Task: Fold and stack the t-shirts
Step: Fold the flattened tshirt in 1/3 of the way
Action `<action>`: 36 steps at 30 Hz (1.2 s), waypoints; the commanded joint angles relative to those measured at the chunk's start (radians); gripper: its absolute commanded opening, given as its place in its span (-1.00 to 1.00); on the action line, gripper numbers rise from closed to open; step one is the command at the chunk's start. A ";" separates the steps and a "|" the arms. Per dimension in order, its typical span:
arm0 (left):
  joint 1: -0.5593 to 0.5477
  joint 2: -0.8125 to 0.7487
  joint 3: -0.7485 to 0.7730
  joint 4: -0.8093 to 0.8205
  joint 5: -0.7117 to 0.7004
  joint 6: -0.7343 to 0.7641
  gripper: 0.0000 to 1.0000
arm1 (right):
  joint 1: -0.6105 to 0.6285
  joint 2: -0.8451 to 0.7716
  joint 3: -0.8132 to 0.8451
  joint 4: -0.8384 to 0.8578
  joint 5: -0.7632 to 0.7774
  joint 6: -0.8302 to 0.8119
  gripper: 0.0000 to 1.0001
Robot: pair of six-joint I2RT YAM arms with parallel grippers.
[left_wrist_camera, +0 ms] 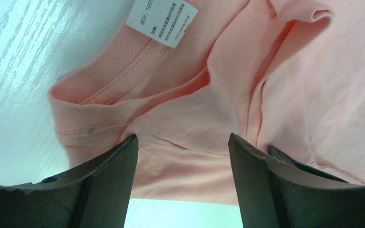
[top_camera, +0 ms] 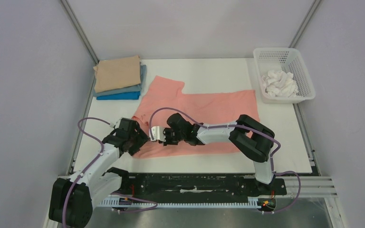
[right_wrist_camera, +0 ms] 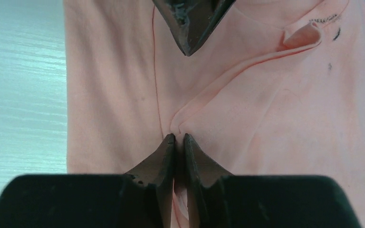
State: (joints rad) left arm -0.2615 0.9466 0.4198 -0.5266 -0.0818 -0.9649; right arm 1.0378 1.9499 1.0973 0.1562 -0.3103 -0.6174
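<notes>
The salmon-pink t-shirt (top_camera: 204, 107) lies spread across the middle of the white table. Its collar with a white label (left_wrist_camera: 161, 21) shows in the left wrist view. My left gripper (top_camera: 140, 140) is open at the shirt's near left edge, its jaws astride the cloth (left_wrist_camera: 185, 156) below the collar. My right gripper (top_camera: 158, 134) is shut on a pinch of the pink shirt (right_wrist_camera: 247, 118) close to the left one. A stack of folded shirts, tan (top_camera: 118, 72) over grey-blue (top_camera: 141, 81) over bright blue (top_camera: 119, 96), sits at the far left.
A white mesh basket (top_camera: 285, 56) holding crumpled white cloth (top_camera: 278, 83) stands at the far right corner. Metal frame posts rise at the back corners. The table's near edge (top_camera: 195, 168) runs just in front of the shirt.
</notes>
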 commanded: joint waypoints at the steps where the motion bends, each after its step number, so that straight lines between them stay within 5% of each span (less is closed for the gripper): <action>1: -0.001 0.016 -0.004 -0.047 -0.069 -0.010 0.54 | -0.003 -0.012 0.042 0.028 0.048 0.032 -0.82; 4: -0.001 0.014 -0.004 -0.056 -0.078 -0.009 0.54 | -0.009 -0.016 0.044 0.036 0.087 0.057 -1.00; 27: -0.001 0.016 -0.006 -0.080 -0.098 -0.006 0.54 | -0.166 -0.066 -0.081 0.218 0.392 0.572 -0.97; 30: -0.001 0.022 0.004 -0.087 -0.092 0.002 0.54 | -0.179 -0.072 -0.089 0.230 0.394 0.590 -0.54; 36: 0.000 0.023 0.008 -0.075 -0.080 0.002 0.54 | -0.186 -0.154 -0.120 0.214 0.508 0.603 0.95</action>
State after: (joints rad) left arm -0.2642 0.9531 0.4255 -0.5327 -0.1078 -0.9649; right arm 0.8516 1.9083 1.0042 0.3321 0.0887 -0.0532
